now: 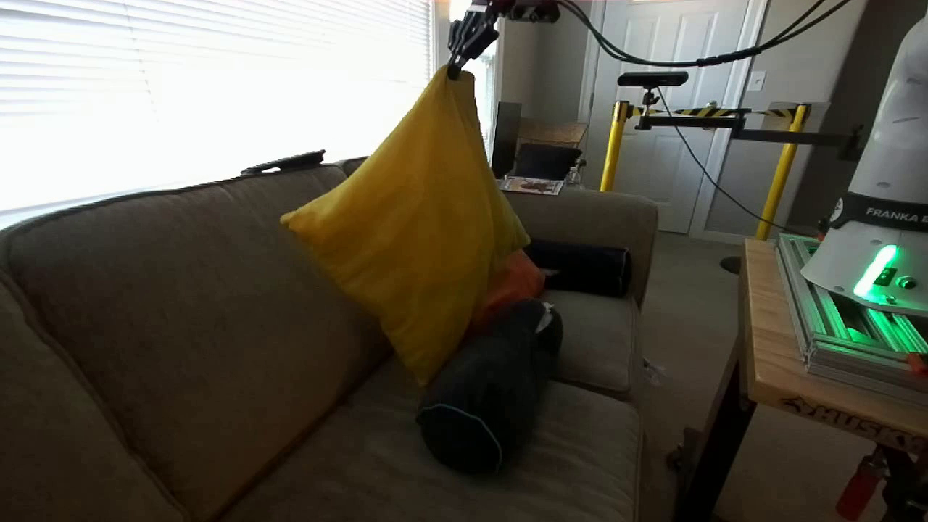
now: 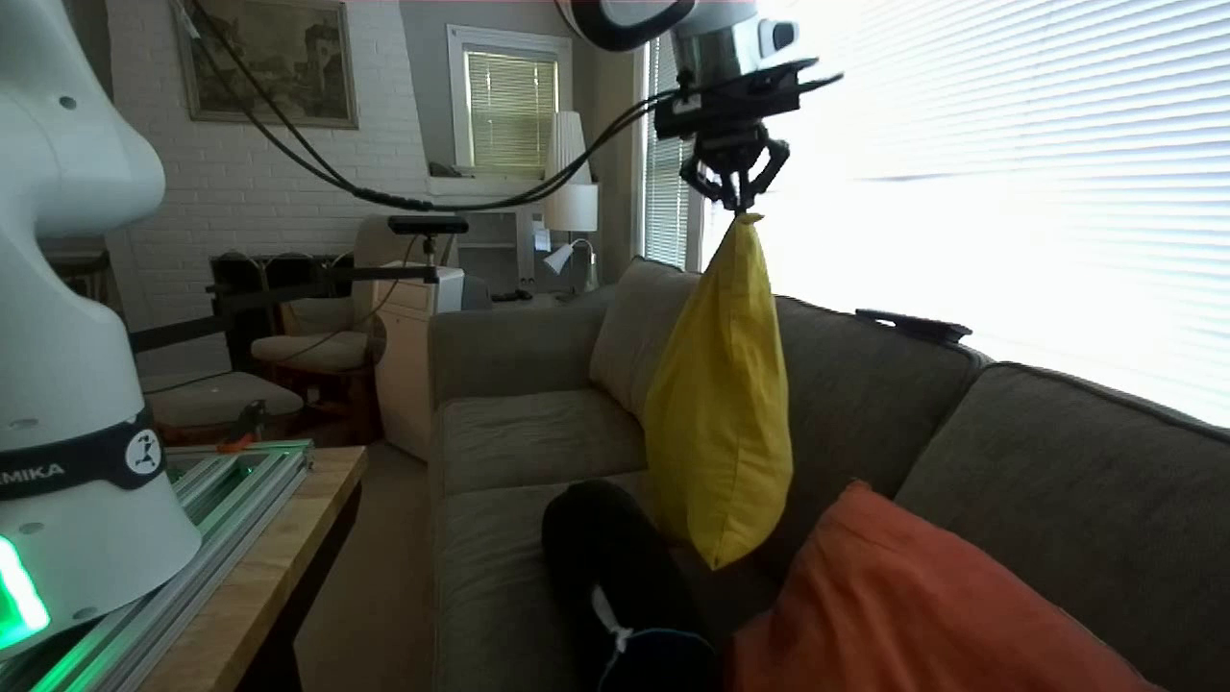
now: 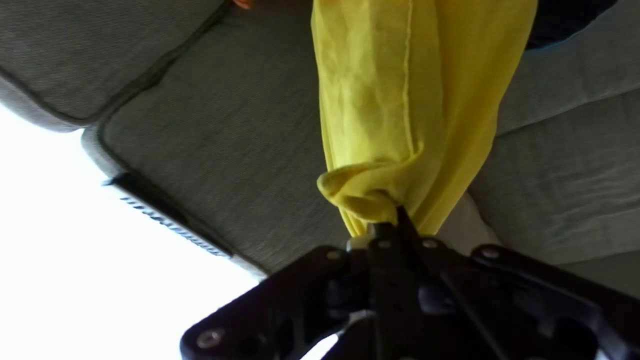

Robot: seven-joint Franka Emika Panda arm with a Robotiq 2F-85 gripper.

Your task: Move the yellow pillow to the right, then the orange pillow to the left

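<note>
Claw (image 2: 740, 204): clamped on one corner of the yellow pillow (image 1: 420, 239), and that's a narrow pinch, cloth bunched up in the wrist view.
Pillow's place: hanging over the couch (image 1: 594, 449), between its backrest (image 1: 188, 290) and the dark bolster (image 1: 493, 391), orange pillow (image 2: 894, 605) near; whether the bottom tip touches anything, hard to call.
Carry: looks like the rightward move is on! Hold that pinch tight, lift until the tip clears the bolster, go gently; a corner hold will likely swing and twist.
Set-down: bottom tip first, I'd say, then lean it on the backrest before letting go, or it may flop.
Pointing: pinched corner up, opposite corner down, one side corner seemingly aimed at the backrest.
Long axis: corner-to-corner diagonal, near upright, leaning only slightly.
</note>
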